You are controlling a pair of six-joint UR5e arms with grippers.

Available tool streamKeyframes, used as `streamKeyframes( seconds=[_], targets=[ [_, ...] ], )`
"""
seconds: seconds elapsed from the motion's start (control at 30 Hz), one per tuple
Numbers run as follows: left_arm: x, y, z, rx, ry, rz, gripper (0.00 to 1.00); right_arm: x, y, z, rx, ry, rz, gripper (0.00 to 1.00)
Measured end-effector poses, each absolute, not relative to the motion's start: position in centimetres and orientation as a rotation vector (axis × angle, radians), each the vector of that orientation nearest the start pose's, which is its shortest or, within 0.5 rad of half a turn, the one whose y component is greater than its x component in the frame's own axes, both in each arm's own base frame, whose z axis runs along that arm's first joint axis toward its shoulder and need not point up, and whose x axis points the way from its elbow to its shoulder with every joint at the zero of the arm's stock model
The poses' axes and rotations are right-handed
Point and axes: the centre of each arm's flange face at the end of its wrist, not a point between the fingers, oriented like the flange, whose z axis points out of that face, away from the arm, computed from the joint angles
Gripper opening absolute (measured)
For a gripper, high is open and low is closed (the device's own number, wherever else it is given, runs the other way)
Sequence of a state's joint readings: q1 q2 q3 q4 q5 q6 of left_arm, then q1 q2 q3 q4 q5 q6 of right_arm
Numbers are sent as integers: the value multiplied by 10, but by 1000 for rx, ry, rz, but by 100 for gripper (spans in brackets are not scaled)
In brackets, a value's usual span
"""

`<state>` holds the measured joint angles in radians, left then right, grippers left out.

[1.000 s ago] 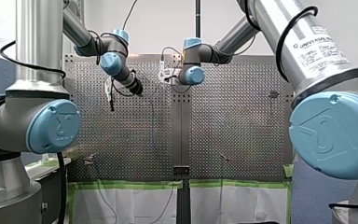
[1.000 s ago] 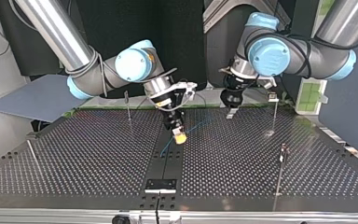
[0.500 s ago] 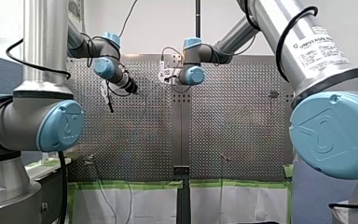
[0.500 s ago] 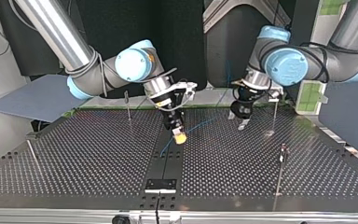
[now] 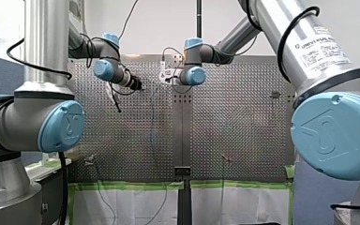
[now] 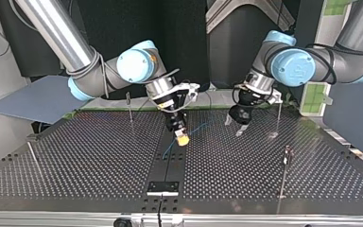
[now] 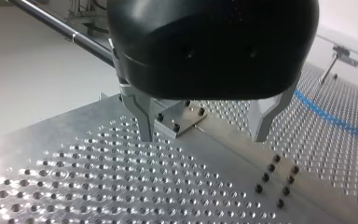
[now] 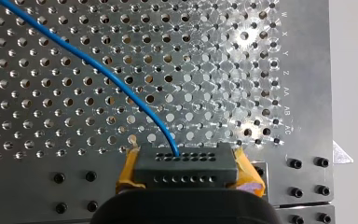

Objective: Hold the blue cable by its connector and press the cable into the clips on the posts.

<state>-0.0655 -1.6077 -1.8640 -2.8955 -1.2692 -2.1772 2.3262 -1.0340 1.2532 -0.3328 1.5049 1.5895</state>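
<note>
While my right gripper [image 6: 182, 138] pinches the connector [image 8: 185, 169] between yellow pads [image 8: 127, 170], blue cable [image 8: 98, 71] leads off the connector over the table [image 6: 75, 156]; my left gripper [image 7: 203, 137] hangs spread wide, empty, near the connector.

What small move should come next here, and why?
Probably bring my left claw to the cable and close on it: it hangs open and empty beside the cable, while my right claw grips the connector.

In the top view the cable [image 6: 199, 126] lies between my right tool [image 6: 183, 138] and my left tool [image 6: 233, 127].
</note>
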Motion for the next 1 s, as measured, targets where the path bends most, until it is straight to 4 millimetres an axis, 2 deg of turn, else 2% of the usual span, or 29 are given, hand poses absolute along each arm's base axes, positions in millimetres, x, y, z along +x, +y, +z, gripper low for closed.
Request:
streamKeyframes(
  seconds=[0.23, 0.5, 1.0],
  targets=[
    [460, -198, 348, -236, 1716, -841, 100, 589, -421, 355, 1668, -666, 1875, 0],
    [461, -208, 324, -267, 1792, -961, 100, 588, -422, 354, 1666, -664, 1871, 0],
    [457, -219, 322, -341, 1811, -1093, 100, 587, -424, 354, 1665, -664, 1868, 0]
  ],
)
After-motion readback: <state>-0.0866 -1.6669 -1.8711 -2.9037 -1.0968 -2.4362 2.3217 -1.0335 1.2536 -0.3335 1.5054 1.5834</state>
